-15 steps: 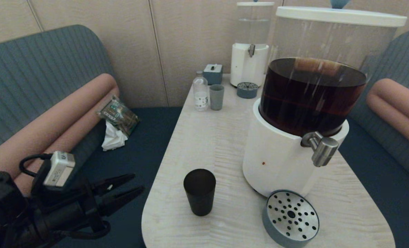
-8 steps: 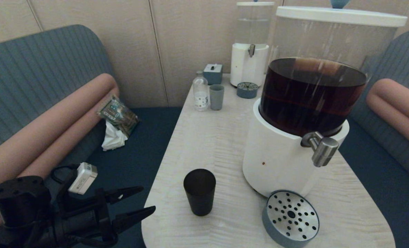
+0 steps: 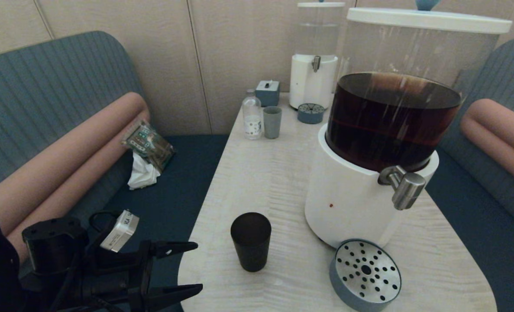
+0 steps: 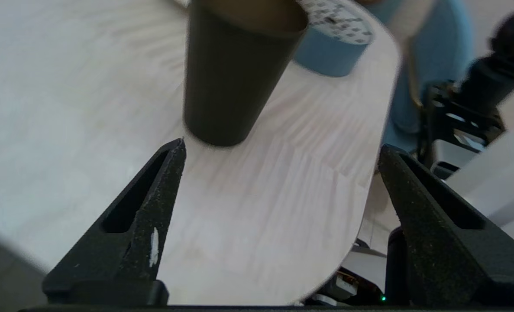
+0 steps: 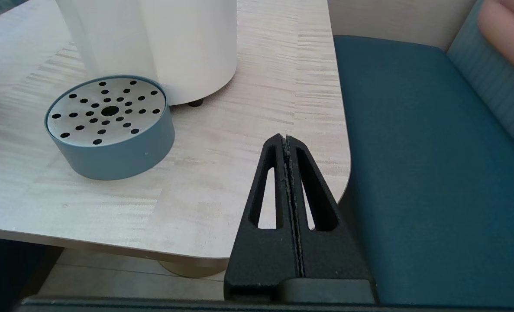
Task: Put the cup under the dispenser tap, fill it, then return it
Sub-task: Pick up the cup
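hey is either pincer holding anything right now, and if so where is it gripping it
Nothing is held. The left pincer is open at the table's near edge, short of the dark cup, which stands free. The right pincer is shut on nothing, parked beside the table.

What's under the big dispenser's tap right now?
Nothing catches there: below the dispenser tap is bare table. The blue drip tray sits nearer the front edge, off to one side. The cup stands apart. The table behind the dispenser's base is hidden.

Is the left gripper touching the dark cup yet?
Apart. In the head view the open left gripper sits short of the cup, with bare table between them; the left wrist view shows the same gap.
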You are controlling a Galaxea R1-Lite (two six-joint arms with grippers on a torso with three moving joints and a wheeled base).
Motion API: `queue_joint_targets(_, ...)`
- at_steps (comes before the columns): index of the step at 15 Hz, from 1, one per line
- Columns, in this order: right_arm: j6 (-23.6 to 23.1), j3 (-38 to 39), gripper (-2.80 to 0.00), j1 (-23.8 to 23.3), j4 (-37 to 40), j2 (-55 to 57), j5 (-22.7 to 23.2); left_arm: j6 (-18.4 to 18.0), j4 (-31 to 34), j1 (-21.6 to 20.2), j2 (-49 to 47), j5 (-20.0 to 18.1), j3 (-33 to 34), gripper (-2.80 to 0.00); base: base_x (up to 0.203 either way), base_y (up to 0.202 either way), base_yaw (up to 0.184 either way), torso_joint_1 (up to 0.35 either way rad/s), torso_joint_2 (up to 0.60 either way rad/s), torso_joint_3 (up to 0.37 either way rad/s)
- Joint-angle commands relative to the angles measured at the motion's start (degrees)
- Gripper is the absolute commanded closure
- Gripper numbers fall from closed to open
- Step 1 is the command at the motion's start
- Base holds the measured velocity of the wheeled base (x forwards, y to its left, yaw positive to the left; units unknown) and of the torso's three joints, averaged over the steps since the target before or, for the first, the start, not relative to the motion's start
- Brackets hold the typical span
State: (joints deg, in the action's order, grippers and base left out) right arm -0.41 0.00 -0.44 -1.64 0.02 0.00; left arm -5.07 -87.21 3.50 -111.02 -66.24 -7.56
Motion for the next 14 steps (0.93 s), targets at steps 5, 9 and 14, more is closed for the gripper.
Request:
queue_joint_targets(5,0.0,0.5,0.00,0.0,0.0,0.0,0.0,-2.1,-0.5,2.1,-6.6,-1.6,-7.0,-2.80,0.000,0.000,0.000,0.000,0.00,0.000)
queue_joint_targets(9,0.0,0.5,0.00,0.0,0.0,0.0,0.0,-1.8,-0.5,3.1,-10.9,-1.3,-15.2,-2.80,0.000,0.000,0.000,0.000,0.00,0.000)
queue_joint_targets(14,0.0,0.5,0.00,0.0,0.0,0.0,0.0,-1.7,-0.5,4.5,-14.6,-1.2,-19.5,-2.80,0.000,0.000,0.000,0.000,0.00,0.000)
